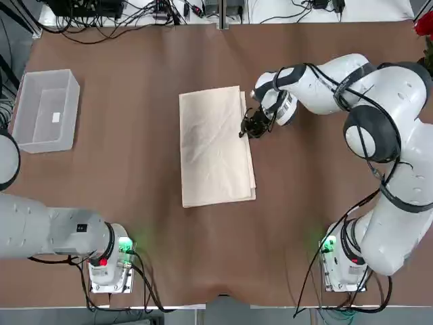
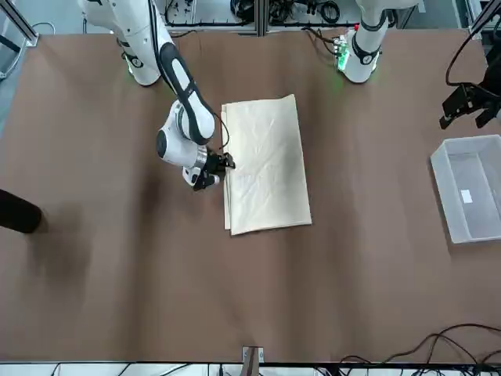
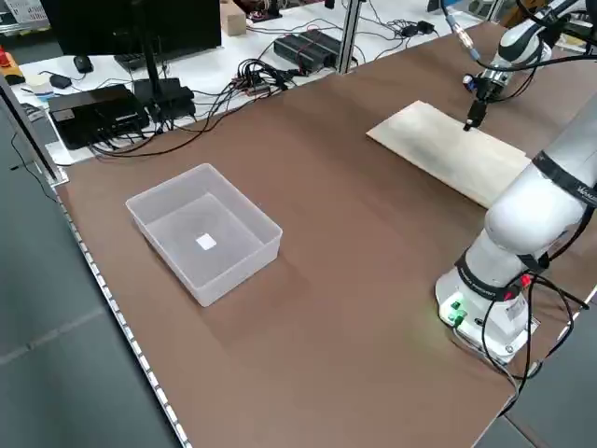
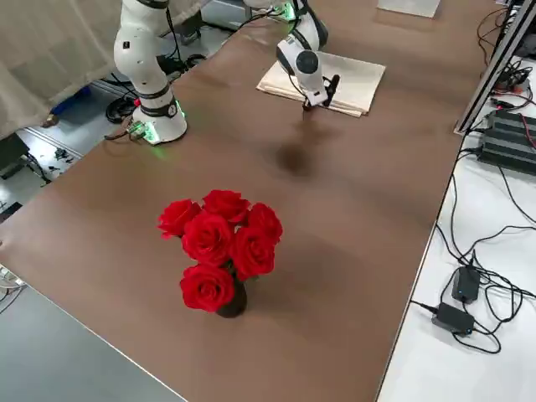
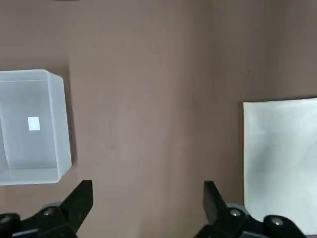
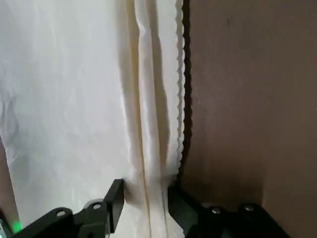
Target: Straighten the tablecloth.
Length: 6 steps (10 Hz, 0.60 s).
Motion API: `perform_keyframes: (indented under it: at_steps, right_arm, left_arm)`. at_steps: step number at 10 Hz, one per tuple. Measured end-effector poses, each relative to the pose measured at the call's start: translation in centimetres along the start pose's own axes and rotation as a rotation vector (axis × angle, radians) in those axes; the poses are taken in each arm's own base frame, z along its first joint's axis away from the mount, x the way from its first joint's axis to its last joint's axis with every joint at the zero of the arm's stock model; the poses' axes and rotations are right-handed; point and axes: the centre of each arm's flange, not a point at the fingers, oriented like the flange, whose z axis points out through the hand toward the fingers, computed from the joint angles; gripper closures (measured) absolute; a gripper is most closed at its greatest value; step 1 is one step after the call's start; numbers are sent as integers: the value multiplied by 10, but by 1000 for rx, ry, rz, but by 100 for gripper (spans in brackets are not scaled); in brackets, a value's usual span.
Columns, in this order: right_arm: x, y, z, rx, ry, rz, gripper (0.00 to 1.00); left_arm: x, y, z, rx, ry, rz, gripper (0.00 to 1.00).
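The tablecloth (image 1: 216, 145) (image 2: 266, 164) lies as a cream, folded, layered rectangle in the middle of the brown table. My right gripper (image 1: 252, 128) (image 2: 223, 168) is down at the cloth's right long edge, toward the far end. In the right wrist view its jaws stand partly open astride the scalloped, layered edge (image 6: 158, 148), one finger (image 6: 116, 198) over the cloth, the other by the bare table. My left gripper (image 5: 148, 198) (image 2: 470, 106) hangs open high over the table's left side, holding nothing.
A clear plastic bin (image 1: 47, 72) (image 3: 238, 271) with a small white label inside stands at the far left. A vase of red roses (image 4: 222, 243) stands near the far right corner. Cables and power bricks lie beyond the far edge.
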Motion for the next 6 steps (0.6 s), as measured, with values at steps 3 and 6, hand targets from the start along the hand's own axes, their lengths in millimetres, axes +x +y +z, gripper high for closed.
perform_keyframes:
  at_steps: [3,6]
  right_arm:
    - [4,7,-4,22,19,46,58]
    - [16,23,-16,38,44,93,62]
  left_arm:
    - [0,0,0,0,0,0,3]
    - [0,0,0,0,0,0,3]
